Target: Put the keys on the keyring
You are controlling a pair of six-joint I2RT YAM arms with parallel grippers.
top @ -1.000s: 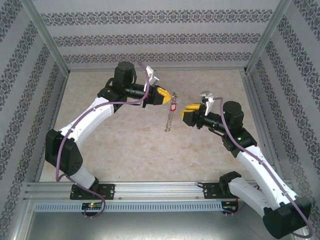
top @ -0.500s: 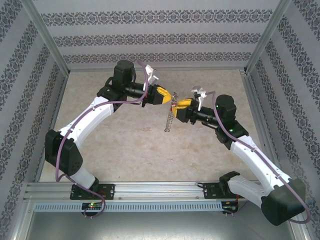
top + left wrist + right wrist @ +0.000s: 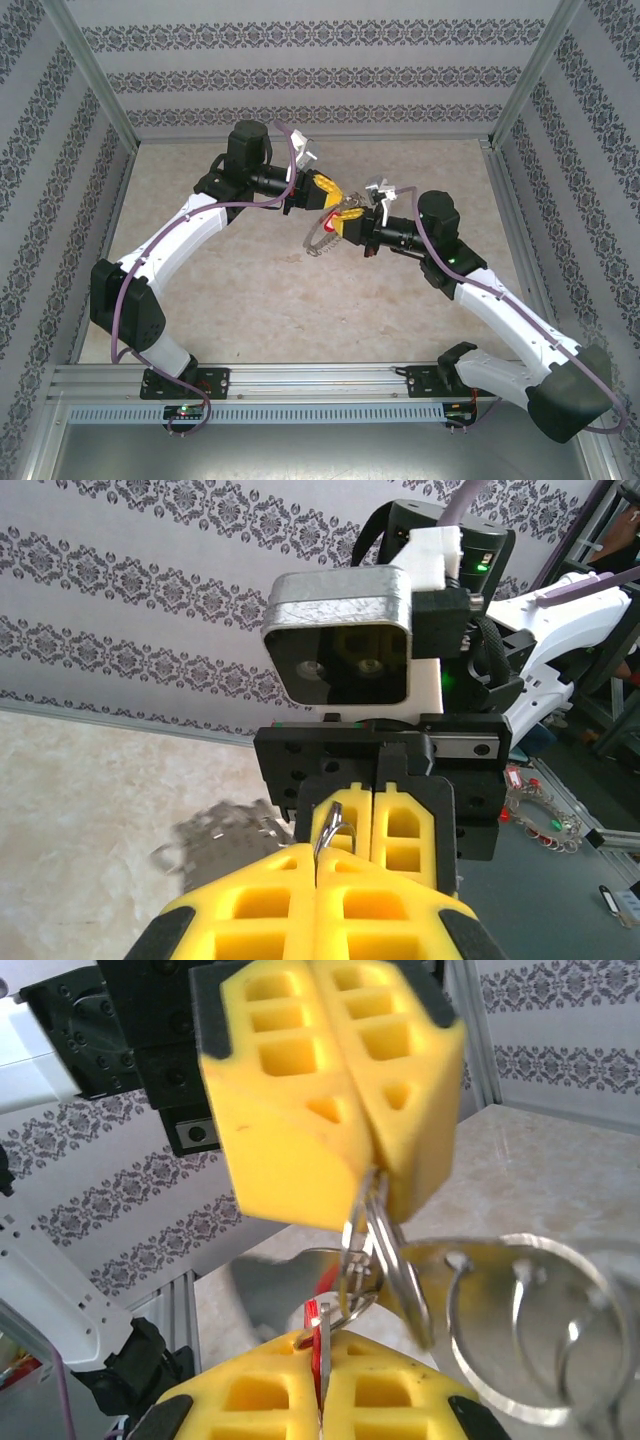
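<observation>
Left hand clenches the thin grey metal loop; right hand pinches the tiny red-headed silver key, likely light, slippery; hold its head.

Fringed grey metal loop dangles from the left gripper; tiny red-headed silver key sits pinched in the right gripper.

A beige marbled tabletop lies inside 3 white-papered walls striped with grey damask. 2 bare aluminium posts slant up at the back corners. Along the near edge runs a ribbed aluminium rail, with a slotted grey strip just beside it, then a dull grey sheet.
</observation>
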